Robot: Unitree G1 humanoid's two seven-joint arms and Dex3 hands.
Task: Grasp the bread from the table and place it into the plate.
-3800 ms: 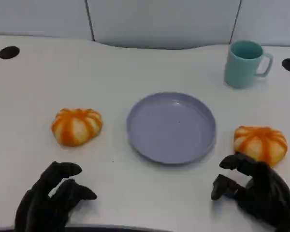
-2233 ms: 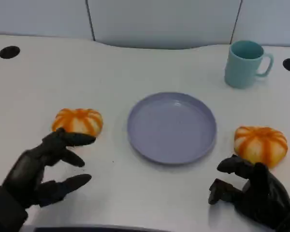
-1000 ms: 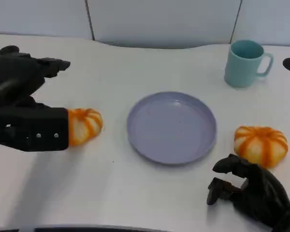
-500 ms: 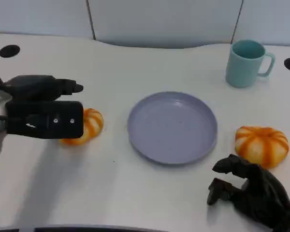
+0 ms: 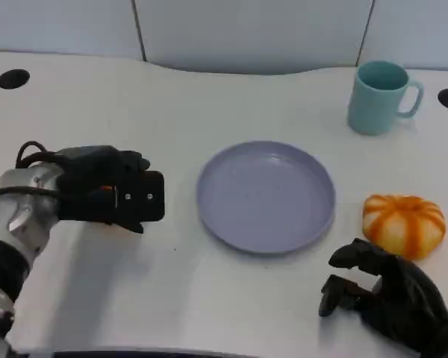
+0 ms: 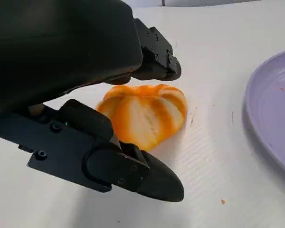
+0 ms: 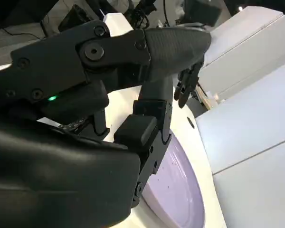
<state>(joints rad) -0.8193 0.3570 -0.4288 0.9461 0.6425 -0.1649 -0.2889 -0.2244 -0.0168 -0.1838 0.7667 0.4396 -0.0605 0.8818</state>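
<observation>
Since the earlier pictures the left hand [image 5: 112, 195] has swung in from the near edge of the tabletop [image 5: 209, 104] and come down over the bread left of the plate [image 5: 265, 195], covering it from the head camera. The right hand [image 5: 388, 294] has scarcely moved.

In the left wrist view that bread [image 6: 143, 114] sits on the tabletop between the black fingers [image 6: 133, 168] of the left hand, one set above it and one below. The fingers are spread around the bread; whether they touch it cannot be told, and the bun rests flat on the surface. The plate's purple rim shows to the right of the bread in this view.

The second bread [image 5: 402, 223] lies right of the plate, just beside its rim and apart from it. The right hand rests nearer the robot than this bread, close to it, its fingers curled inward with nothing between them.

The teal mug [image 5: 379, 97] stands upright beyond the plate, toward its far right, handle turned away from the plate.
</observation>
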